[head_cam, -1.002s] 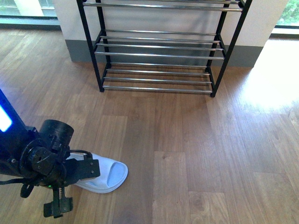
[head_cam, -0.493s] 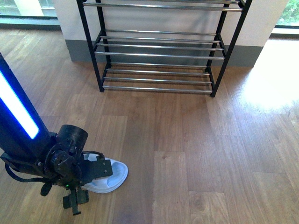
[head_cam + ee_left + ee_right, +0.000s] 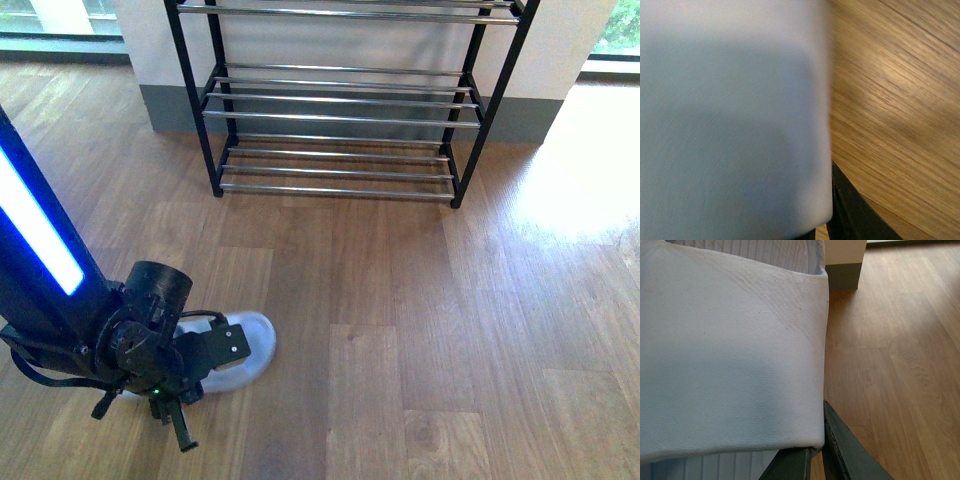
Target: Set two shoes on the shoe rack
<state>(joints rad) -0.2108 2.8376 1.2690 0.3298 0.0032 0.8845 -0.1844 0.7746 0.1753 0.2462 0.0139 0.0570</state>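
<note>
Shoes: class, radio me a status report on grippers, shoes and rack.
Left gripper down on pale slide, grip unclear. Right gripper at second slide, grip unclear. Shoe rack bars bare; floor to it open.

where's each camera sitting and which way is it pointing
Front view: on the body, facing the shoe rack across the wood floor; the left arm shows, over a pale slipper.
Left wrist view: close on a blurred pale strap; one dark finger shows.
Right wrist view: close on a pale strap; dark fingers show.
All share the wood floor.
</note>
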